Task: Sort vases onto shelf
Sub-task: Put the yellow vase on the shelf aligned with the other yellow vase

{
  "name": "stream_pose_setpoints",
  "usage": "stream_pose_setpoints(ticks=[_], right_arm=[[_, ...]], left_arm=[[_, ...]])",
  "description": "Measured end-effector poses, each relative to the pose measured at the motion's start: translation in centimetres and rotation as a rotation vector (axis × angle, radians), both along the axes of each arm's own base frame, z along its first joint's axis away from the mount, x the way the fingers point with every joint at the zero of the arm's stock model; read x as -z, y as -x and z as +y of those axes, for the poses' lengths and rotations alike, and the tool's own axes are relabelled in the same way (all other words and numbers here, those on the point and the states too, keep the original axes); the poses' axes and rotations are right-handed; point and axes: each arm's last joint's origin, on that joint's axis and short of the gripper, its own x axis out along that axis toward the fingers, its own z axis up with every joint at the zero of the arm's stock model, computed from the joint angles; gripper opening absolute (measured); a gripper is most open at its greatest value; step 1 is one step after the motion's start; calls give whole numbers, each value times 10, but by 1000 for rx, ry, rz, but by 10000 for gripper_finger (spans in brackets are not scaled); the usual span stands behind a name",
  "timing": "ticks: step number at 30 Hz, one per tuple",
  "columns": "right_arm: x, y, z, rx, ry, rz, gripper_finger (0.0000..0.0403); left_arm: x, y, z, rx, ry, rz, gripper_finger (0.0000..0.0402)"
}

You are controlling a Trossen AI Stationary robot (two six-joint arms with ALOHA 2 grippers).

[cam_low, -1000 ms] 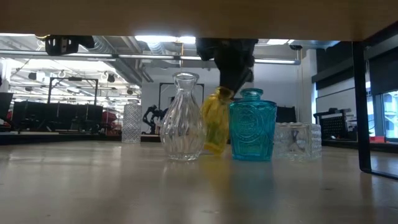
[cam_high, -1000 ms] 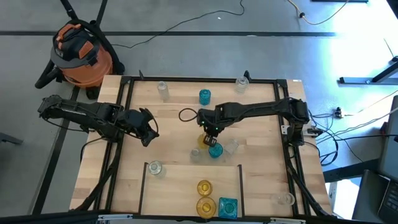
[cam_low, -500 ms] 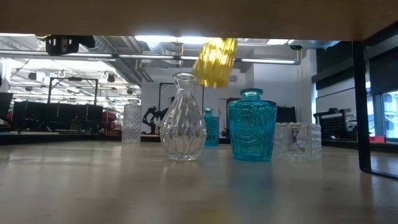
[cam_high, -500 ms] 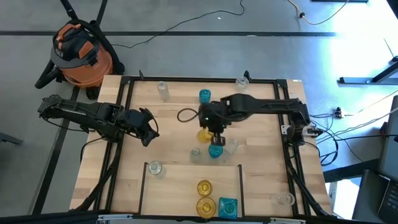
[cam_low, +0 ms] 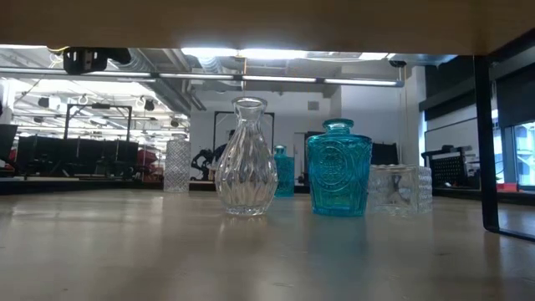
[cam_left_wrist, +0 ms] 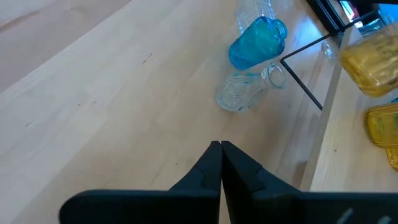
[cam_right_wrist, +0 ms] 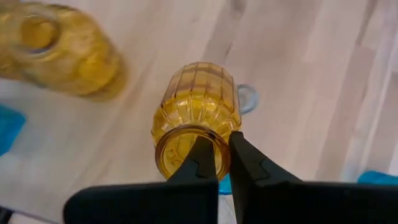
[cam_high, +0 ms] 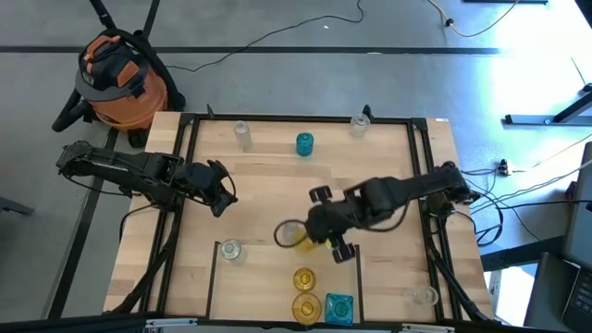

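My right gripper [cam_high: 313, 235] is shut on an amber ribbed round vase [cam_right_wrist: 198, 106], above the dark line at the far edge of the pale-wood shelf [cam_high: 259, 277]. Two amber vases [cam_high: 304, 278] and a square teal vase [cam_high: 339, 307] stand on their bases on the shelf. In the low view a clear fluted vase [cam_low: 247, 159], a teal vase [cam_low: 338, 167] and a clear square vase [cam_low: 401, 189] stand at mid-table; the right arm hides the last two from above. My left gripper [cam_high: 223, 196] is shut and hovers at the table's left, touching nothing. My right gripper holds the amber vase by the rim of its mouth [cam_right_wrist: 227, 142]. One finger [cam_right_wrist: 200, 157] is inside the mouth and the other [cam_right_wrist: 244, 157] outside, with the wall pinched between them. The vase is lifted clear of the table and hangs beyond the fingertips.
Further vases stand near the far edge: teal [cam_high: 304, 142], clear [cam_high: 242, 134] and clear [cam_high: 359, 123]. A clear vase [cam_high: 229, 248] is at the shelf's left corner, another [cam_high: 423, 296] at the near right. Black frame rails [cam_high: 180, 213] run along the table's sides.
My right gripper has risen with the amber vase out of the mid-table cluster, lifting it clear and out of the low view. It has then carried the vase toward the table's near edge, up to the shelf's far line.
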Motion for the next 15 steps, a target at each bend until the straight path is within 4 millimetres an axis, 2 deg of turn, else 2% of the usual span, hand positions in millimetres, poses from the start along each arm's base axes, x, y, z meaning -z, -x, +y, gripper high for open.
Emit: stream_pose_setpoints(ticks=[8,15], right_arm=[[1,8,17,-15,-46,34,0],[1,8,17,-39,-88,48,0]], left_arm=[[0,0,-3,29,-15,0,0],[0,0,-2,28,-15,0,0]])
